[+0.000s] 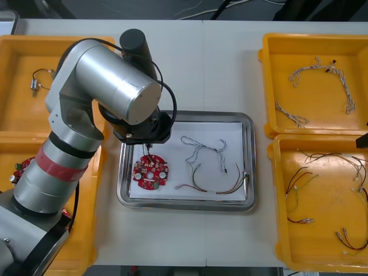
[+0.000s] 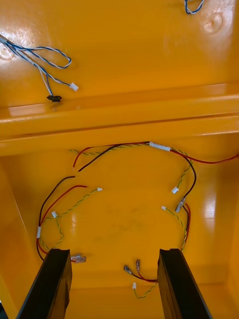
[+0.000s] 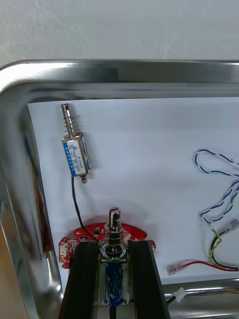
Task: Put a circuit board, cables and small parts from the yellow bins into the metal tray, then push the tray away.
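Over the left end of the shiny metal tray with a white inside, the left gripper hangs low, its 2 black fingers closed narrowly on a small silver metal part with a blue label, which stands between them with its pin end pointing out past the fingertips. The grip is on the part's body, likely so that the pin and spring are left free and the part can be laid flat on release. Just beneath it lies the round red circuit board, so letting go here would, I judge, drop the part onto the board; the bare white beside it looks the better spot. A 2nd small metal part lies on the white near the tray's corner, its thin black lead running toward the board. Apart from the board, the twisted blue and white cable and the red and yellow cable rest spread across the tray's right half, so nothing piles up. The right gripper hovers above the near right yellow bin, fingers wide apart with nothing between them, over loose red, black and yellow cables. With a board, cables and parts in the tray, loading seems nearly done; the push away is not yet begun.
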You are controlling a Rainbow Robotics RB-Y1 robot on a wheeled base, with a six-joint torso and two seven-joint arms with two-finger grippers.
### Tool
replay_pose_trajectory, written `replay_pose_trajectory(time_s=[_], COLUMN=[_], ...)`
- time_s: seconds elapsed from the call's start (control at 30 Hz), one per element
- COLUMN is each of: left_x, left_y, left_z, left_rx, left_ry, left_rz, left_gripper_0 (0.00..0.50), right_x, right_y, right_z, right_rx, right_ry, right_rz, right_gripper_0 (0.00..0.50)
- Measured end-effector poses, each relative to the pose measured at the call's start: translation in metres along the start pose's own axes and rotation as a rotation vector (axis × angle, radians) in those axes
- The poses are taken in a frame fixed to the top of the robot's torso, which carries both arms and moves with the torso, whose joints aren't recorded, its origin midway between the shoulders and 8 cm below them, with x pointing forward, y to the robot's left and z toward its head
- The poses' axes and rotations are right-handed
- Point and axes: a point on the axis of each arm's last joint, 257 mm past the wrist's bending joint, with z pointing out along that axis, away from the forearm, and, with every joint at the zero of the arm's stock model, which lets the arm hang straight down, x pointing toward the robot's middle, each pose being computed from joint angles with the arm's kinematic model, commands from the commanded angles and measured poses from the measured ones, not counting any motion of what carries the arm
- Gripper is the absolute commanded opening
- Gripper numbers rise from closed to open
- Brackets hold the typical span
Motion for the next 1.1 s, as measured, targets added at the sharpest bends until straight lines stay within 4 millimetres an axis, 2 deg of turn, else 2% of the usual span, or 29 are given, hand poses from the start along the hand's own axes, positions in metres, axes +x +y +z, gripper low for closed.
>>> replay_pose_trajectory(time_s=[0.17, 0.37, 0.67, 1.1], left_x=[0.000, -0.013, -0.023, -0.020], left_y=[-0.010, -0.019, -0.018, -0.022], left_z=[0.010, 0.021, 0.034, 0.044], left_rx=[-0.016, -0.017, -0.025, -0.029], left_ry=[0.009, -0.025, -0.056, -0.059], left_rz=[0.021, 0.025, -0.002, 0.022], left_gripper_0=[0.000, 0.000, 0.000, 0.000], right_x=[-0.002, -0.002, -0.002, -0.002], right_y=[-0.001, -0.001, -0.001, -0.001], right_z=[-0.002, -0.002, -0.002, -0.002], right_rx=[-0.002, -0.002, -0.002, -0.002], right_ry=[-0.007, -0.007, -0.007, -0.007], right_rz=[0.005, 0.006, 0.006, 0.005], right_gripper_0=[0.500, 0.500, 0.500, 0.500])
